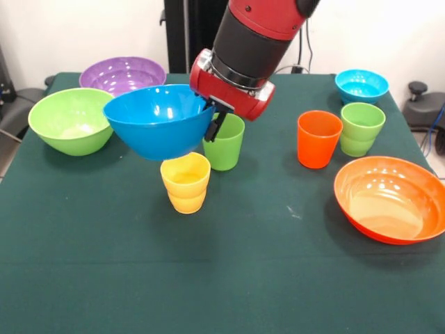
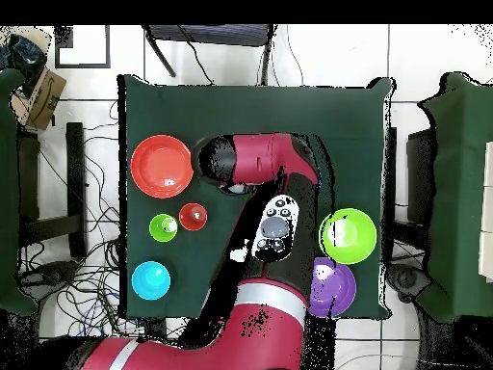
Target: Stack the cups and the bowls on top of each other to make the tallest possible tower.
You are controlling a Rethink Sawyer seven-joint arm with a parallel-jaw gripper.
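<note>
Green cloth covers the worktop [image 1: 229, 278], and above it a red and black arm reaches down with its pincer [image 1: 217, 117] clenched on the right-hand rim of a large blue bowl [image 1: 158, 120], holding it aloft and slightly tilted. The bowl hangs clear of the cloth, directly over a yellow cup [image 1: 185, 182] with a stepped waist; the gap between bowl and cup looks small, though I cannot tell whether they touch. Gripping the rim rather than the body makes sense, since the bowl is far too wide to span. Just behind the yellow cup stands a plain green cup [image 1: 225, 142], partly hidden by the arm. At the back left sit a lime green bowl [image 1: 69, 120] and a purple bowl [image 1: 122, 73], side by side and upright, each open and empty. To the right, an orange cup [image 1: 318, 139] and a light green cup [image 1: 361, 129] stand close together, with a small turquoise bowl [image 1: 361, 85] behind them and a wide orange bowl [image 1: 389, 199] in front, near the worktop's edge. No tower exists yet; every piece but the blue bowl rests singly on the cloth. My guess is the blue bowl is being carried as a broad base or toward another bowl to nest.
</note>
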